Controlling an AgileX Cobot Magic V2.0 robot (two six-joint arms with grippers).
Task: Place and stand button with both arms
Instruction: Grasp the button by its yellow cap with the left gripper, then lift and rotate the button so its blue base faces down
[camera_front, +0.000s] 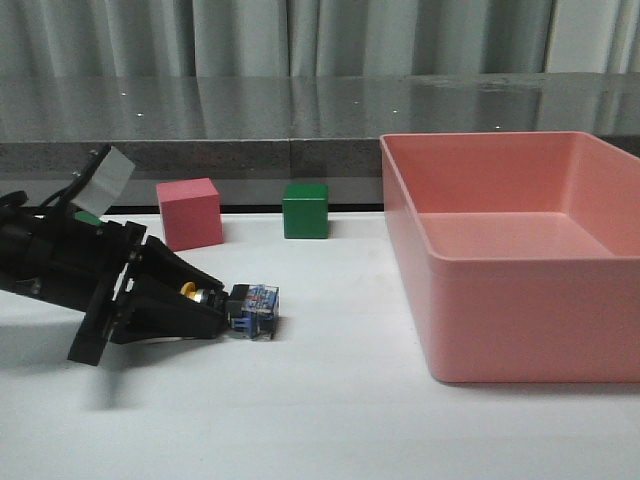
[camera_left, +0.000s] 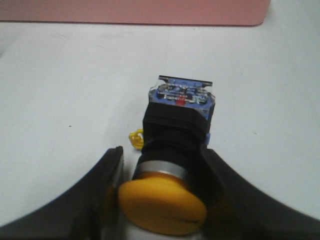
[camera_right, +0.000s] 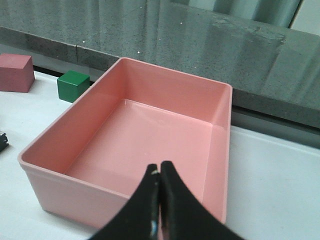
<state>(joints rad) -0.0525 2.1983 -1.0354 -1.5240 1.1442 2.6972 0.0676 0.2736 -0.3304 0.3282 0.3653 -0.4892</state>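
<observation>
The push-button (camera_front: 245, 308) lies on its side on the white table (camera_front: 330, 420), low and left of centre in the front view, its long axis running roughly level across the frame: the yellow cap points left into the left end effector (camera_front: 205, 303), the blue-clear square base points right toward the pink bin (camera_front: 520, 300). In the left wrist view the button (camera_left: 172, 165) sits between the two black fingers (camera_left: 107, 195), which flank the collar and cap; they look close against it, though whether they are truly pressing on it cannot be told. The left arm is plainly the nearer one. The right end effector (camera_right: 160, 200) is pinched closed on nothing, hovering above the near rim of the pink bin (camera_right: 75, 185), well apart from the button. To stand it, I judge the axis must swing from lying to vertical, base down
</observation>
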